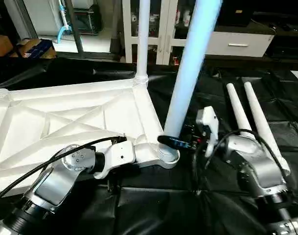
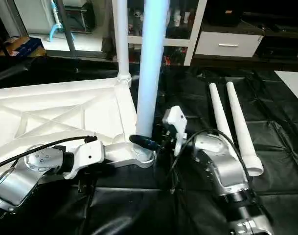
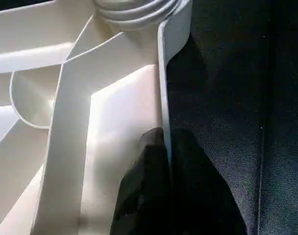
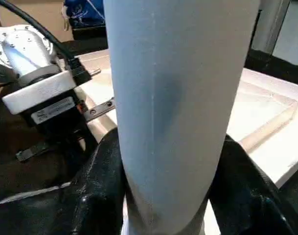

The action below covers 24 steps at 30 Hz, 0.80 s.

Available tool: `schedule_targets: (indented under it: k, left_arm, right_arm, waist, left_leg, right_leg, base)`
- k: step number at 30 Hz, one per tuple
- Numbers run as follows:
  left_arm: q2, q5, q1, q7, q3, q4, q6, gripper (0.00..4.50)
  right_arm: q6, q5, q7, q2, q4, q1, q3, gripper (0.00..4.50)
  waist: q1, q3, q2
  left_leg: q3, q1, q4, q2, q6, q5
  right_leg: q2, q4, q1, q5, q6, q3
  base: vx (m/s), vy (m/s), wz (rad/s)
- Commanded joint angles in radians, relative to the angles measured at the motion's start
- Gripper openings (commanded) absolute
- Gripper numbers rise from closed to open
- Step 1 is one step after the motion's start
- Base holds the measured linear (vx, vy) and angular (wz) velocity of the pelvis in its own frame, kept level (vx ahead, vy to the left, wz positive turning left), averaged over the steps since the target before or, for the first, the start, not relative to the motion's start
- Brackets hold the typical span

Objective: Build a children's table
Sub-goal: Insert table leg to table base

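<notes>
Your left gripper (image 3: 166, 161) is pinched onto the upturned table top's (image 1: 65, 117) near rim; your right gripper (image 4: 163, 196) is clamped round the upright leg (image 1: 190, 68) in its near corner socket (image 1: 167, 155).
</notes>
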<state>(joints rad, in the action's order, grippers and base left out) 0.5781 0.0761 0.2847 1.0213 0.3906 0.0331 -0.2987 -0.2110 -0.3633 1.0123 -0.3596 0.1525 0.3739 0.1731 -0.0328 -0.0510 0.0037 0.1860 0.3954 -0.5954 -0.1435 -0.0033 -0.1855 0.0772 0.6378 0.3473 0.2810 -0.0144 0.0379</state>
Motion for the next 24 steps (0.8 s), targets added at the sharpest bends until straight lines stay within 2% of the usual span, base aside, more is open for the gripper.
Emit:
schedule_targets:
  k: [1, 5, 6, 9, 11, 12, 14, 16, 19, 24]
  left_arm:
    - [-0.008, 0.003, -0.028, 0.009, 0.042, -0.024, 0.006, 0.0]
    - [-0.009, 0.004, -0.029, 0.008, 0.041, -0.026, 0.007, 0.0]
    - [-0.01, 0.005, -0.028, 0.008, 0.041, -0.028, 0.008, 0.0]
    - [-0.011, 0.006, -0.027, 0.007, 0.042, -0.031, 0.009, 0.0]
    - [-0.012, 0.006, -0.026, 0.008, 0.042, -0.03, 0.007, 0.0]
    - [-0.013, 0.007, -0.026, 0.008, 0.042, -0.03, 0.007, 0.0]
    - [-0.013, 0.007, -0.025, 0.007, 0.042, -0.032, 0.007, 0.0]
    - [-0.014, 0.008, -0.024, 0.007, 0.042, -0.034, 0.008, 0.0]
    - [-0.013, 0.008, -0.023, 0.008, 0.04, -0.039, 0.012, 0.0]
    - [-0.013, 0.009, -0.02, 0.01, 0.04, -0.046, 0.016, 0.0]
  right_arm:
    - [-0.027, 0.047, -0.006, -0.019, 0.053, -0.019, 0.021, 1.84]
    - [-0.017, 0.054, 0.024, -0.043, 0.049, -0.033, 0.031, 1.84]
    - [-0.011, 0.06, 0.032, -0.051, 0.046, -0.039, 0.036, 1.84]
    - [0.002, 0.068, 0.043, -0.063, 0.044, -0.054, 0.041, 1.84]
    - [0.01, 0.072, 0.048, -0.071, 0.041, -0.062, 0.043, 1.84]
    - [0.013, 0.072, 0.05, -0.074, 0.041, -0.064, 0.043, 1.84]
    - [0.014, 0.07, 0.057, -0.078, 0.036, -0.069, 0.044, 1.84]
    - [0.014, 0.067, 0.062, -0.083, 0.03, -0.074, 0.043, 1.84]
    - [0.009, 0.059, 0.063, -0.088, 0.019, -0.079, 0.037, 1.84]
    - [0.0, 0.048, 0.072, -0.091, 0.0, -0.086, 0.044, 1.84]
  waist:
    - [0.001, 0.026, -0.01]
    - [-0.002, 0.03, -0.011]
    - [-0.003, 0.032, -0.012]
    - [-0.007, 0.031, -0.013]
    - [-0.007, 0.027, -0.013]
    - [-0.006, 0.025, -0.011]
    - [-0.004, 0.025, -0.012]
    - [-0.004, 0.025, -0.012]
    - [-0.005, 0.025, -0.013]
    - [-0.005, 0.024, -0.013]
  left_leg:
    - [-0.042, -0.029, 0.094, -0.097, 0.019, -0.256]
    - [-0.039, -0.032, 0.093, -0.097, 0.032, -0.217]
    - [-0.037, -0.031, 0.09, -0.096, 0.054, -0.178]
    - [-0.035, -0.029, 0.088, -0.096, 0.073, -0.165]
    - [-0.035, -0.029, 0.091, -0.098, 0.07, -0.187]
    - [-0.036, -0.032, 0.094, -0.1, 0.052, -0.225]
    - [-0.037, -0.033, 0.097, -0.1, 0.036, -0.249]
    - [-0.037, -0.034, 0.098, -0.1, 0.028, -0.253]
    - [-0.036, -0.033, 0.097, -0.099, 0.032, -0.244]
    - [-0.036, -0.033, 0.099, -0.1, 0.032, -0.254]
  right_leg:
    - [0.084, -0.092, 0.002, 0.102, 0.246, -0.05]
    - [0.085, -0.091, -0.004, 0.046, 0.242, -0.051]
    - [0.083, -0.086, -0.006, -0.013, 0.247, -0.05]
    - [0.085, -0.087, -0.007, -0.03, 0.25, -0.049]
    - [0.085, -0.091, -0.005, 0.012, 0.249, -0.049]
    - [0.085, -0.095, -0.003, 0.071, 0.245, -0.05]
    - [0.085, -0.098, -0.002, 0.108, 0.241, -0.051]
    - [0.084, -0.099, -0.001, 0.112, 0.236, -0.053]
    - [0.085, -0.098, -0.001, 0.095, 0.235, -0.053]
    - [0.086, -0.102, 0.001, 0.122, 0.232, -0.054]
  base:
    - [0.0, 0.0, 0.0]
    - [0.0, 0.0, 0.0]
    - [0.0, 0.0, 0.0]
    - [0.0, 0.0, 0.0]
    - [0.0, 0.0, 0.0]
    - [0.0, 0.0, 0.0]
    - [0.0, 0.0, 0.0]
    - [0.0, 0.0, 0.0]
    - [0.0, 0.0, 0.0]
    - [0.0, 0.0, 0.0]
